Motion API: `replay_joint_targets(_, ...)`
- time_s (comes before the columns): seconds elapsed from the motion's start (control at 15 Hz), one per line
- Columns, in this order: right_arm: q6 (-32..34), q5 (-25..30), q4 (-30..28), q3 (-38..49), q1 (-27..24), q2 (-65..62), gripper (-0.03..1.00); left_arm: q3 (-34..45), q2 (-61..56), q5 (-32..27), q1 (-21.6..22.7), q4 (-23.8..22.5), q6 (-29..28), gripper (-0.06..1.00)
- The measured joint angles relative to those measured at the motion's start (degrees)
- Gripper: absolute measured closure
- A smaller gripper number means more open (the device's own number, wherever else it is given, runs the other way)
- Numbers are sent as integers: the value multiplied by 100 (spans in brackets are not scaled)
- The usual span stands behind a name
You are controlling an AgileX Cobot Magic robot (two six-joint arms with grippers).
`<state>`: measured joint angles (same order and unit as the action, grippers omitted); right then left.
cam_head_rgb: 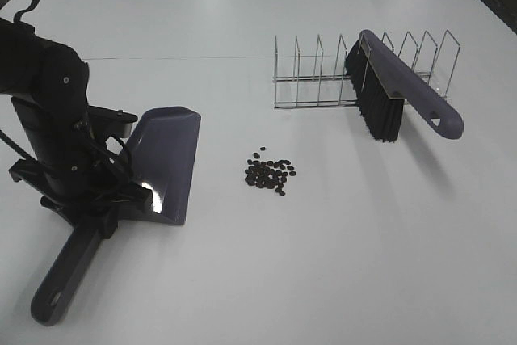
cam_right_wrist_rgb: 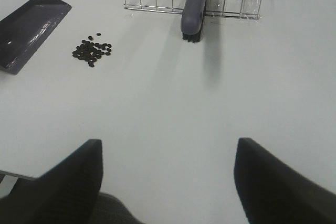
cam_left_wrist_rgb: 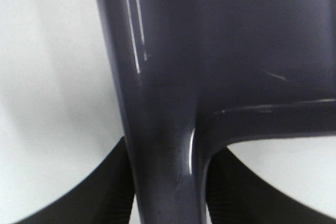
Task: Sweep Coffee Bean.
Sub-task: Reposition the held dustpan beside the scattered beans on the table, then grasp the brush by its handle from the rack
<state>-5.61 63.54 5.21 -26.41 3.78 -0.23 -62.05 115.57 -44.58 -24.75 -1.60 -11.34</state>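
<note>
The left gripper (cam_left_wrist_rgb: 168,203) pinches the dustpan (cam_head_rgb: 171,159) handle, perhaps off-centre, so the pan could twist and scatter the beans (cam_head_rgb: 271,173).

Dustpan (cam_left_wrist_rgb: 168,77) blurred, cropped by edges

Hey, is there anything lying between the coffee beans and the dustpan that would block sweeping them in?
Nothing visible. Only bare table separates the coffee beans from the open edge of the dustpan. The brush leans in the wire rack, on the beans' other side.
</note>
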Motion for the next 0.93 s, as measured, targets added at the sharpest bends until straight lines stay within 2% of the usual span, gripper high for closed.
replay_joint_targets(0.33,0,0,23,0,0,0,34,0,0,-17,-11,40,80,59)
replay_joint_targets(0.53,80,0,103,0,0,0,34,0,0,-69,-275,86,126,59)
replay_joint_targets(0.73,143,0,46,6,0,0,34,0,0,-86,-304,103,126,59)
replay_joint_targets(0.8,149,-6,34,-11,0,0,31,0,0,-86,-304,109,126,59)
replay_joint_targets(0.93,401,46,34,-258,0,355,18,0,0,-86,-304,109,126,59)
